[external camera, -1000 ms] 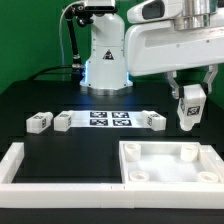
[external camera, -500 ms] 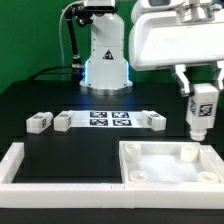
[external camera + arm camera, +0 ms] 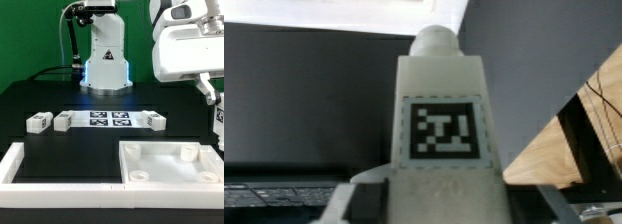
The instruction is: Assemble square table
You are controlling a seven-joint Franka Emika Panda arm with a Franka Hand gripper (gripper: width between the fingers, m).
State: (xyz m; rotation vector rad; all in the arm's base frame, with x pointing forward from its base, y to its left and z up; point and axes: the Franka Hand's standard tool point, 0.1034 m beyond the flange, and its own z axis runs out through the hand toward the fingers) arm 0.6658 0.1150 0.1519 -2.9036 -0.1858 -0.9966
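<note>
- Bars [image 3: 18, 160], long and white, frame the black surface [image 3: 60, 95], off to the exterior view's left of the marker board [image 3: 108, 120] and nearer the camera than it.
- One leg block [image 3: 38, 121] lies on the surface to the left of the marker board, apart from it.
- A second leg block [image 3: 63, 121] lies just beside the marker board's left end.
- A third leg block [image 3: 151, 121] lies at the marker board's right end, close against it.
- The square panel [image 3: 165, 163] lies flat, rim and round corner sockets facing up, in front of the marker board and to its right.
- The end effector [image 3: 217, 103] hangs at the frame's right edge, well right of the marker board and above the panel's far right corner, partly cut off.
- It is clenched on the fourth leg block [image 3: 220, 120], which is clear of the surface.
- In the wrist view, this block [image 3: 445, 120] stands lengthwise between the fingers [image 3: 345, 200] of the end effector [image 3: 438, 200], its black-and-white tag [image 3: 445, 131] facing the camera and its rounded tip pointing away.
</note>
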